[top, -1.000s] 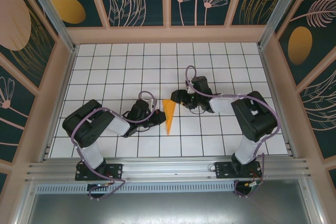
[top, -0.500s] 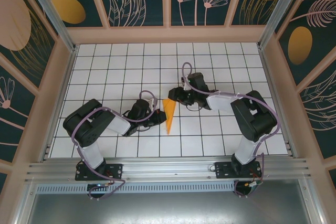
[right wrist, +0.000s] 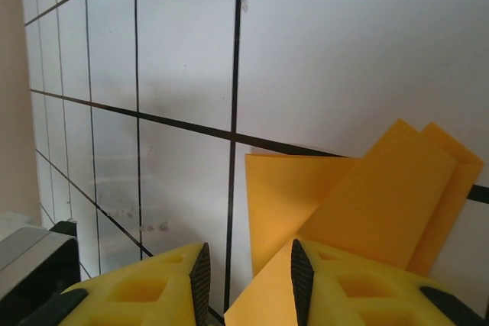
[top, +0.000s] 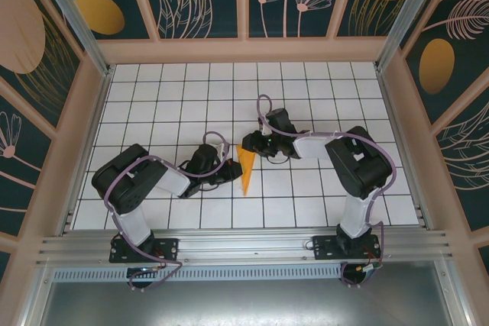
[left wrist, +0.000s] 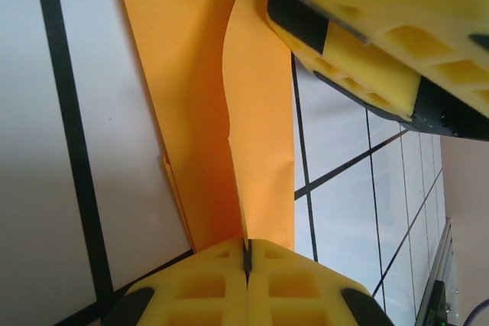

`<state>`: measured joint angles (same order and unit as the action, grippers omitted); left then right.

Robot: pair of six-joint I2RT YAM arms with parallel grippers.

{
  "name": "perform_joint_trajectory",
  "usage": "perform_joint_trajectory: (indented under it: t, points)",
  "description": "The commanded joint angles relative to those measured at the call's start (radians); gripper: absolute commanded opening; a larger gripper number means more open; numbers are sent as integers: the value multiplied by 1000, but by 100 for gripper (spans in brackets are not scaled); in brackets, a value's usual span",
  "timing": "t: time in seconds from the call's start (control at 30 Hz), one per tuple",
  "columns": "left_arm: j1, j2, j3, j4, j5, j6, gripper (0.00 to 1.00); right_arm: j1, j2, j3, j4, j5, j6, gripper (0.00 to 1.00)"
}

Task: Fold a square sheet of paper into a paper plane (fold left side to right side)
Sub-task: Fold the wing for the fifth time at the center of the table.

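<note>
The square sheet of paper is folded into a slim orange dart, the paper plane, lying mid-table with its wide end far and its point near. My left gripper lies low at its left side. In the left wrist view that gripper is shut on a raised flap of the paper plane. My right gripper is at the wide far end. In the right wrist view it stands open with a narrow gap, a corner of the paper plane reaching in beside the right finger.
The white grid table is walled by a pink frame with dark patterned panels. A metal rail runs along the near edge by the arm bases. The right gripper's yellow fingers hang just beyond the left gripper.
My right gripper has slid left to the paper's wide end and its jaws have narrowed. The left gripper has stayed shut on the flap.
</note>
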<state>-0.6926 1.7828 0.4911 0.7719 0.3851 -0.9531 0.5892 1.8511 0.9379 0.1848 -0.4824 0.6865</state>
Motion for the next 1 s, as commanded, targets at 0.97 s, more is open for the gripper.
perform_joint_trajectory:
  t: [0.97]
  points:
    - [6, -149, -14, -136, -58, 27, 21, 5, 82, 24, -229, 148, -46, 34]
